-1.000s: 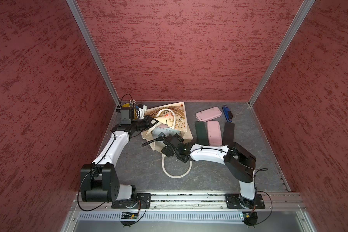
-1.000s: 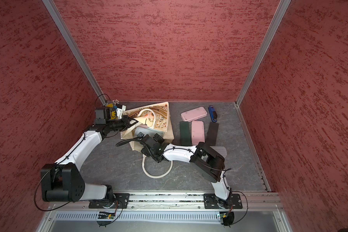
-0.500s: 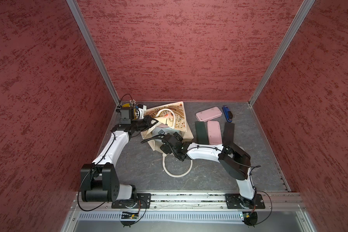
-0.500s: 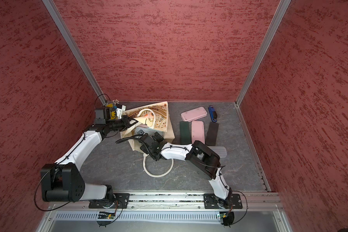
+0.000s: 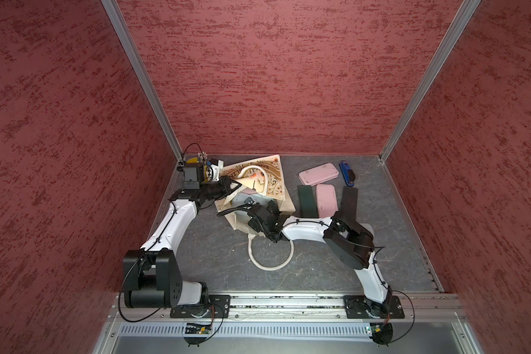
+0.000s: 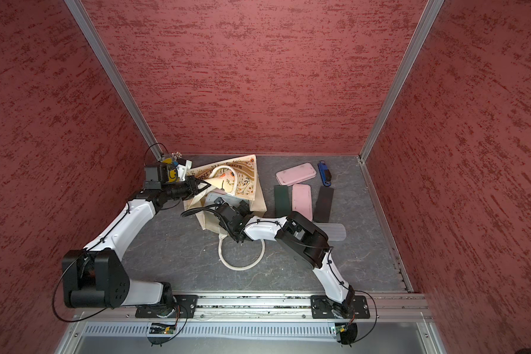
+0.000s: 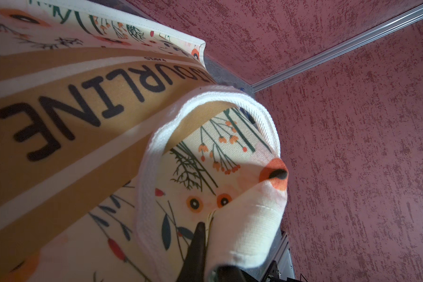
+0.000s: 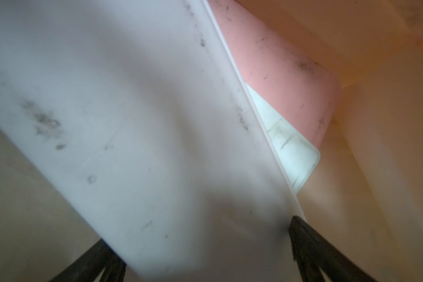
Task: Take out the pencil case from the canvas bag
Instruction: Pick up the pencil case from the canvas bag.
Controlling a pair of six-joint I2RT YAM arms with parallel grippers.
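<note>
Room: red bumpy walls on all sides and a grey floor (image 5: 215,245) where everything lies.
Bag: the canvas bag (image 5: 272,171) lies on its side at the back of the floor, near the left corner. Its mouth faces the two arms. One white handle (image 5: 269,268) lies in a loop on the floor.
Left pincer: the left gripper (image 6: 204,184) is clenched on the top edge of the bag and holds it up. I think this makes the mouth gape like a little tent, so the other arm can get in.
Right pincer: the right gripper (image 8: 198,229) is inside the bag mouth with its jaws spread wide.
Pencil case: the pencil case (image 8: 132,122) is pale and whitish. It is inside the bag, not out yet. It lies between the wide jaws. They do not look squeezed on it, but I cannot tell if they touch it.
Deeper in: a pink case in the bag (image 8: 279,61) and a small white thing (image 8: 293,146) sit behind it, so the pale one is the closest to grab.
Outside: a pink case on the floor (image 5: 318,174), a green case (image 5: 306,200), a dark case (image 5: 349,200) and a blue thing (image 5: 346,173) lie to the right of the bag, out of the way.
Next, I guess: close on the pale case and pull it straight back, with the cloth held high so it does not snag.
</note>
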